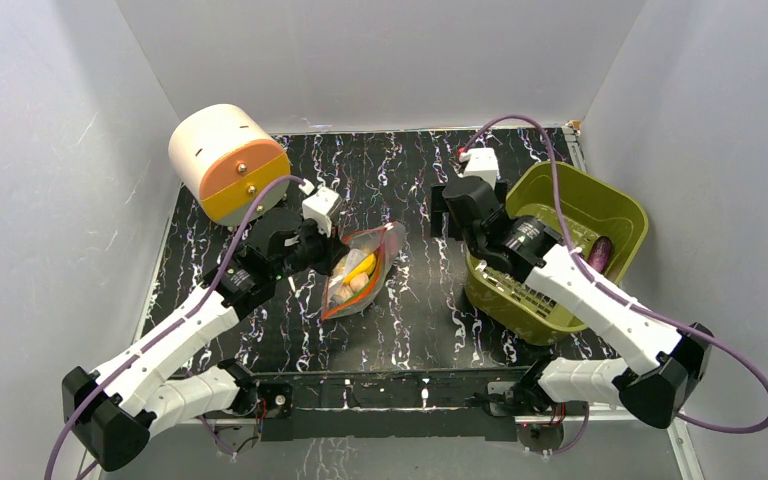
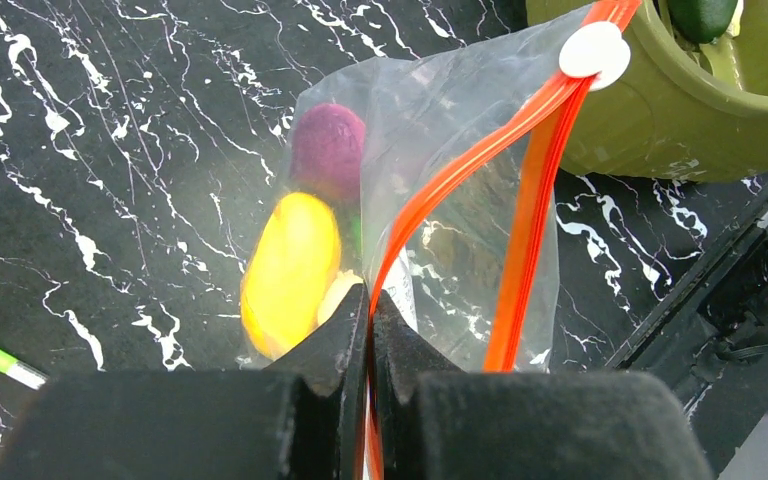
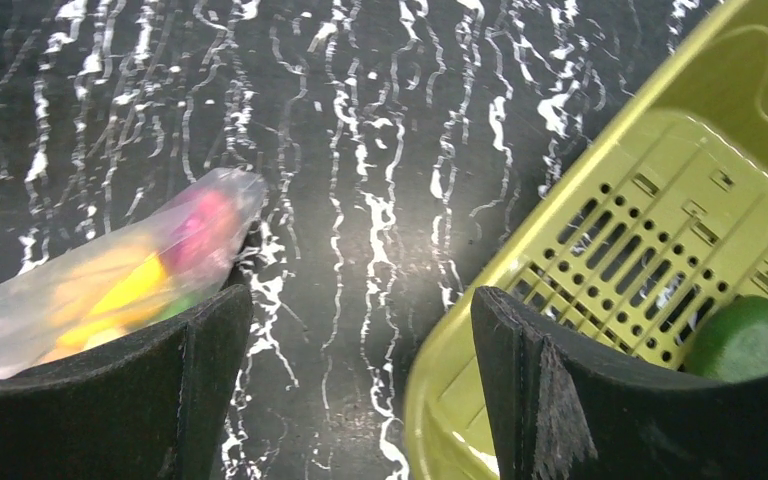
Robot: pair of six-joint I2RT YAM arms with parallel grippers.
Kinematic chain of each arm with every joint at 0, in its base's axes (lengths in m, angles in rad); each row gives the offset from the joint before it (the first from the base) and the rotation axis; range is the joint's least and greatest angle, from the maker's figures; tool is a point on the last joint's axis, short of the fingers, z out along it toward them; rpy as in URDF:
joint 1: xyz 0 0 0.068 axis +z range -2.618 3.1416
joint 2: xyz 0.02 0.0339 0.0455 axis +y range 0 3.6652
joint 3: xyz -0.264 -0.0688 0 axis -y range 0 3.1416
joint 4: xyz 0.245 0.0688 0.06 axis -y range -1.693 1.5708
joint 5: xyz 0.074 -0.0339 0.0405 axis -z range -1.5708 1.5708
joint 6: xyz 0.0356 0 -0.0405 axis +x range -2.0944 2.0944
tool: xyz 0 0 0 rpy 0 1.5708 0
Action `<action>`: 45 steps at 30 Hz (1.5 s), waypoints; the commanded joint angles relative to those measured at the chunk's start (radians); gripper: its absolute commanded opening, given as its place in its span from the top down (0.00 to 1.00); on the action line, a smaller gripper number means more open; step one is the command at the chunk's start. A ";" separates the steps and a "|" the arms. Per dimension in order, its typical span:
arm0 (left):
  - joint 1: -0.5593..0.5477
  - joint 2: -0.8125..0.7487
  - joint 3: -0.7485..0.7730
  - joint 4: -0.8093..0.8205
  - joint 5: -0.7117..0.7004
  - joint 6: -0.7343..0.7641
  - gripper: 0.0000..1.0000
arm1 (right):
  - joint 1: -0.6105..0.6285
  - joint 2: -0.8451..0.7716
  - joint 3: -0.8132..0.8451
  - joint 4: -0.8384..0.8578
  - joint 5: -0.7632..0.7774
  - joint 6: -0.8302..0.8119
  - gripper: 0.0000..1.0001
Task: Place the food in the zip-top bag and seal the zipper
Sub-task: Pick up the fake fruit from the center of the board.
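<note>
Across the whole floor of the cell runs the black, white-veined marbled worktop (image 1: 390, 170). On its right side stands the olive-green slotted plastic basket (image 1: 625, 205), which I take as my landmark. Well to the left of the basket, at the far corner, sits a rounded cream-and-orange drum (image 1: 228, 160).

Left of the basket and apart from it is the clear flat plastic zip-top bag (image 1: 365, 268). My right hand (image 3: 360, 300) hangs at the basket's left rim, its fingers spread wide with nothing between them. My left hand (image 2: 370, 295), on the side of the bag away from the basket, is clamped tight on the bag's orange-red zipper strip (image 2: 520, 250). The strip's round white slider tab (image 2: 595, 52) sits at the end nearest the basket.

Through the bag I see the yellow lemon-like oval (image 2: 290, 270), the pink-purple round piece (image 2: 328, 150) and a small beige lump (image 2: 332, 298). Inside the basket lie the dark purple eggplant (image 1: 600, 250) and a green round piece (image 3: 743, 338).
</note>
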 commanded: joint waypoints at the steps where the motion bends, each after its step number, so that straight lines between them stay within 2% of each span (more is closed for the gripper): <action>1: -0.005 -0.006 0.014 0.028 0.026 -0.012 1.00 | -0.135 0.008 0.079 -0.011 -0.026 -0.001 0.21; 8: -0.005 0.083 0.063 0.044 0.038 -0.063 1.00 | -0.434 0.050 0.071 -0.051 -0.220 0.016 0.22; 11: -0.005 0.138 0.088 0.062 -0.034 -0.142 1.00 | -0.494 0.073 0.097 -0.107 -0.246 0.049 0.23; 16: -0.005 0.223 0.219 -0.032 -0.204 -0.256 1.00 | -0.572 0.109 0.169 -0.234 -0.209 0.122 0.25; 22: -0.005 0.272 0.328 -0.138 -0.328 -0.299 1.00 | -0.648 0.107 0.115 -0.284 -0.162 0.167 0.25; 28: -0.005 0.302 0.387 -0.209 -0.339 -0.237 1.00 | -0.730 0.062 -0.007 -0.255 -0.057 0.167 0.24; 35: -0.005 0.353 0.465 -0.261 -0.295 -0.117 1.00 | -0.755 0.036 -0.167 -0.120 0.090 0.118 0.21; 41: -0.005 0.303 0.395 -0.229 -0.220 -0.123 1.00 | -0.786 0.094 -0.185 -0.046 0.205 0.082 0.17; 45: -0.005 0.306 0.383 -0.233 -0.176 -0.154 1.00 | -0.801 0.135 -0.216 0.034 0.171 -0.005 0.18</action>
